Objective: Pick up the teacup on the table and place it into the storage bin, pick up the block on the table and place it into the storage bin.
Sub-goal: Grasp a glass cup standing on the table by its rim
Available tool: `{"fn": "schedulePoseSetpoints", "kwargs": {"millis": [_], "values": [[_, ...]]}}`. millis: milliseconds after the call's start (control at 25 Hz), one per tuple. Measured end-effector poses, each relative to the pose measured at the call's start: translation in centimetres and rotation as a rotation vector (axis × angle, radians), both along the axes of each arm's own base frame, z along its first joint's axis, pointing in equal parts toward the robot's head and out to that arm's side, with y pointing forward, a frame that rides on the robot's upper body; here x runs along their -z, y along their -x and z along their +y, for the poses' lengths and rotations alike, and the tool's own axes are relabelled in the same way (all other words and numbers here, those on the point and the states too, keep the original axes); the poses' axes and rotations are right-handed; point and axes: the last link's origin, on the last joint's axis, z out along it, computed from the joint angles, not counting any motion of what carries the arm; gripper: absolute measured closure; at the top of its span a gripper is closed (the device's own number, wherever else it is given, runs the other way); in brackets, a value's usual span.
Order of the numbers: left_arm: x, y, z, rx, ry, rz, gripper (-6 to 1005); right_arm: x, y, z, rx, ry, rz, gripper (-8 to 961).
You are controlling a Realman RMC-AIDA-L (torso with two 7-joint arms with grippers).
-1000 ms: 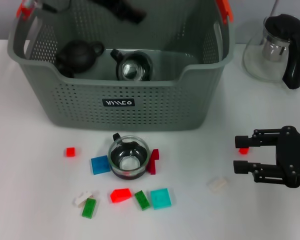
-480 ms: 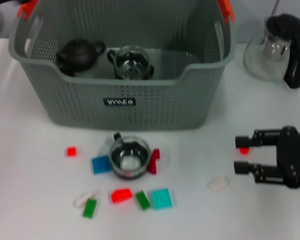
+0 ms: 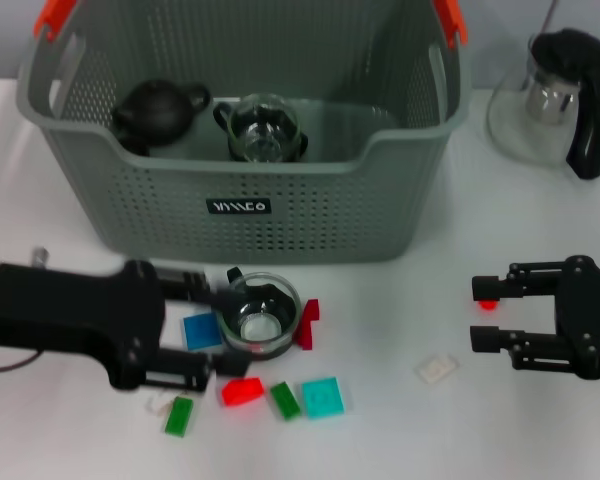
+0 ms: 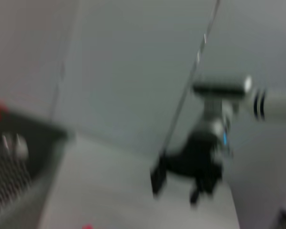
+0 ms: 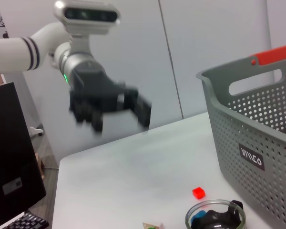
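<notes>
A glass teacup (image 3: 258, 316) with a black handle stands on the white table in front of the storage bin (image 3: 240, 170). Loose blocks lie around it: blue (image 3: 198, 331), red (image 3: 242, 390), green (image 3: 284, 400), cyan (image 3: 321, 396) and dark red (image 3: 307, 322). My left gripper (image 3: 212, 330) is well above the table just left of the teacup, open, with the blue block seen between its fingers' tips. In the right wrist view the left gripper (image 5: 121, 107) hangs above the table beyond the teacup (image 5: 214, 219). My right gripper (image 3: 477, 313) rests open at the right, by a small red block (image 3: 488, 303).
Inside the bin sit a black teapot (image 3: 158, 110) and another glass cup (image 3: 265, 128). A glass teapot (image 3: 555, 95) with a black handle stands at the back right. A white block (image 3: 436, 368) and a green block (image 3: 178, 415) lie near the front.
The left arm left the space above the bin, went out of view, and has come in from the left, well above the table beside the teacup. It now covers the small red block at the left. The right arm stayed put.
</notes>
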Motion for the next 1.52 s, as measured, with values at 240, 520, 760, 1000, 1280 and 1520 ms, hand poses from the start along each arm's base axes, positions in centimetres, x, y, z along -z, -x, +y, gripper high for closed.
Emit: {"fn": "schedulePoseSetpoints", "kwargs": {"millis": [240, 520, 760, 1000, 1280, 1520], "values": [[2.3, -3.2, 1.6, 0.057, 0.205, 0.352, 324, 0.1, -0.6, -0.2, 0.047, 0.035, -0.033, 360], [5.3, -6.2, 3.9, 0.152, 0.157, 0.577, 326, 0.0, -1.5, -0.1, 0.094, 0.037, -0.082, 360], [7.2, -6.8, 4.9, 0.213, 0.063, 0.63, 327, 0.0, -1.5, 0.0, 0.097, 0.034, -0.08, 360], [8.8, -6.4, 5.4, 0.242, 0.009, 0.698, 366, 0.1, -1.4, 0.0, 0.095, 0.035, -0.079, 360], [9.5, -5.1, 5.8, 0.192, -0.004, 0.759, 410, 0.1, -1.5, -0.1, 0.098, 0.037, -0.075, 360], [9.5, -4.2, 5.1, 0.162, 0.058, 0.793, 409, 0.1, -1.4, -0.1, 0.097, 0.038, -0.073, 361]]}}
